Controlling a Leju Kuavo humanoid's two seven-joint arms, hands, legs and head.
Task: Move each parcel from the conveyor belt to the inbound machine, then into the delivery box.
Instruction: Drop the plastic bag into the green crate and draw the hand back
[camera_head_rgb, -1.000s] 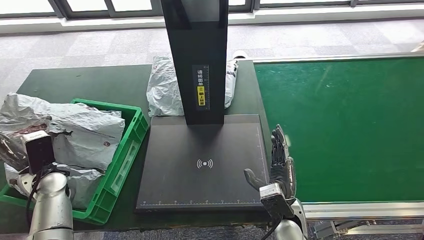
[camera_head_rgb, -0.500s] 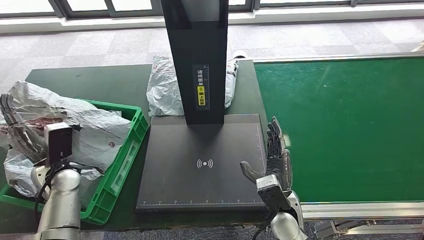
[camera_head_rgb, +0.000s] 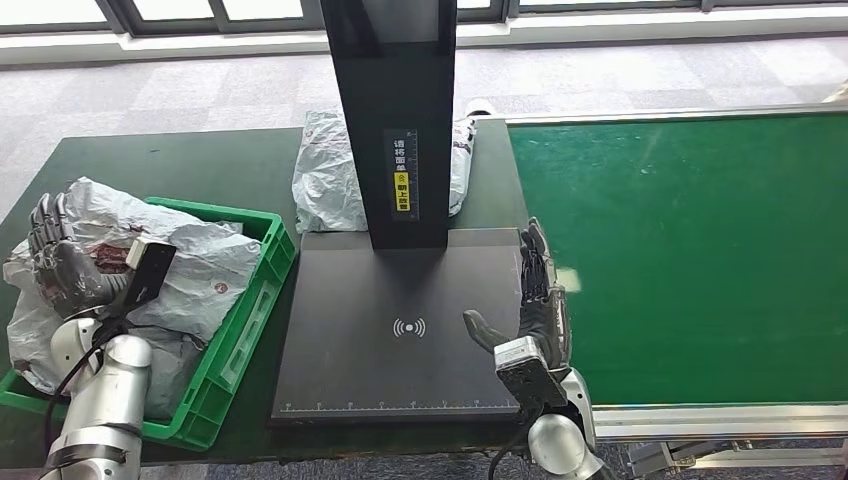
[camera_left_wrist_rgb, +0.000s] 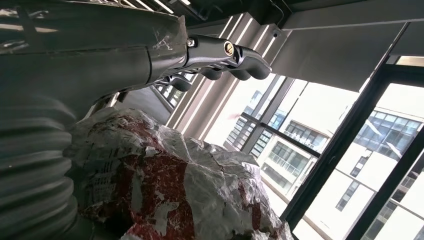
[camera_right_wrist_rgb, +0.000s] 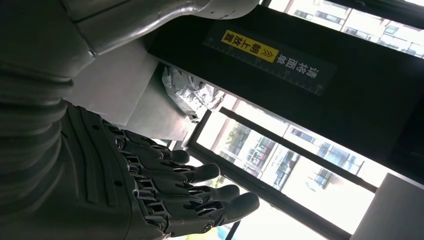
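Observation:
A crumpled grey parcel with red print lies on top of other grey parcels in the green crate at the left. My left hand is at its left end, fingers stretched out and spread. In the left wrist view the parcel lies against the palm of that hand, and there is a gap between it and the straight fingers. My right hand stands open and upright at the right edge of the black scanner plate, holding nothing; the right wrist view shows its fingers straight.
The scanner's black column rises behind the plate. Another grey parcel lies behind it on the dark table. The green conveyor belt runs along the right with nothing on it.
My left hand has turned over the crate and its fingers have opened out from around the parcel, which has settled lower. My right hand has drifted slightly left and forward.

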